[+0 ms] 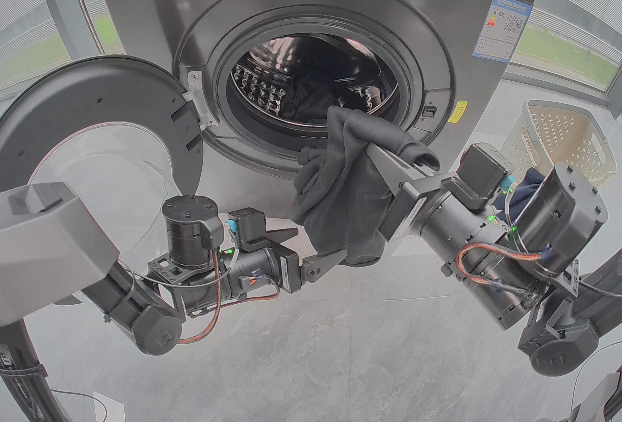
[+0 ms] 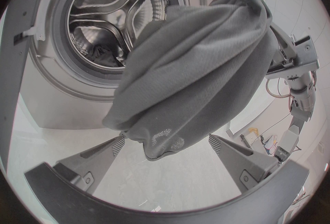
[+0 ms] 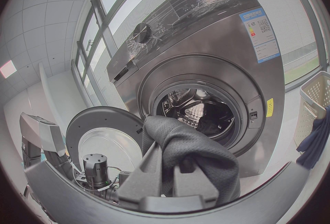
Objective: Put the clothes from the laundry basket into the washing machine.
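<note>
A dark grey garment (image 1: 340, 196) hangs in front of the washing machine's (image 1: 311, 8) open drum (image 1: 311, 86), just below its rim. My right gripper (image 1: 382, 159) is shut on the garment's top, and the cloth drapes over its fingers (image 3: 153, 166). Under the garment, my left gripper (image 1: 319, 243) stands open, with the garment's lower end (image 2: 161, 144) hanging between its fingertips (image 2: 118, 145). More dark clothing (image 1: 314, 100) lies inside the drum. To the right of the machine stands the beige laundry basket (image 1: 565, 135), with a dark blue garment (image 1: 518, 191) hanging over its edge.
The machine's round door (image 1: 97, 118) is swung fully open to the left, just behind my left arm. Grey tiled floor (image 1: 363, 345) lies in front of the machine. Windows stand behind and to both sides.
</note>
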Tool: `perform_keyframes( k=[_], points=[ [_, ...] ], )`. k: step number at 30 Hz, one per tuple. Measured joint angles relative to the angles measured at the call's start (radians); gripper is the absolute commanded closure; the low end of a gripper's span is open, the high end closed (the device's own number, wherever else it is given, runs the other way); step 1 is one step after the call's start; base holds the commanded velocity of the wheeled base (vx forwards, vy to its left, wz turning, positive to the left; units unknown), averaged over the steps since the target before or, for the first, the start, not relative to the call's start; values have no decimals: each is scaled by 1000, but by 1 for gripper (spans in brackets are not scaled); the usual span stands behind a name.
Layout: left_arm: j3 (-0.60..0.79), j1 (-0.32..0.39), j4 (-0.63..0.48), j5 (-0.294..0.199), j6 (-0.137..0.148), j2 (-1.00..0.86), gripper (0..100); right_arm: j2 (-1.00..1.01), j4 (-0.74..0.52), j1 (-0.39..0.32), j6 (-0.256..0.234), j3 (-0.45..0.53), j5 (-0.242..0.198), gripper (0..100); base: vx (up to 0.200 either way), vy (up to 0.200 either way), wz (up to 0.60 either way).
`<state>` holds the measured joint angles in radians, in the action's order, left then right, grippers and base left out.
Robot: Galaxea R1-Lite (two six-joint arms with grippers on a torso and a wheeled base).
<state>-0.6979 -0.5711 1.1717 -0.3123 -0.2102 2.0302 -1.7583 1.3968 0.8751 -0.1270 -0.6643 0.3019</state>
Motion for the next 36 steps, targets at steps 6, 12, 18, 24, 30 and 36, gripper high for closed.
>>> perform_keyframes(
  k=[6, 12, 18, 24, 30, 36],
  points=[
    [-27, -20, 46, -29, -13, 64, 0, 0, 0, 3, 0, 0, 0, 100, 0, 0, 0],
    [-59, -27, 100, -29, -26, 113, 0, 0, 1, 5, 0, 2, 0, 100, 0, 0, 0],
    [-59, -31, 117, -28, -54, 129, 0, 0, 1, 5, 0, 3, 0, 100, 0, 0, 0],
    [-47, -42, 129, -28, -56, 151, 0, 0, 3, 5, 0, 1, 1, 100, 0, 0, 0],
    [-62, -49, 177, -16, -58, 189, 0, 0, 2, 4, 0, 1, 1, 100, 0, 0, 0],
    [-96, -50, 199, -12, -60, 210, 0, -1, 3, 5, 0, 6, 0, 100, 0, 0, 0]
  ],
)
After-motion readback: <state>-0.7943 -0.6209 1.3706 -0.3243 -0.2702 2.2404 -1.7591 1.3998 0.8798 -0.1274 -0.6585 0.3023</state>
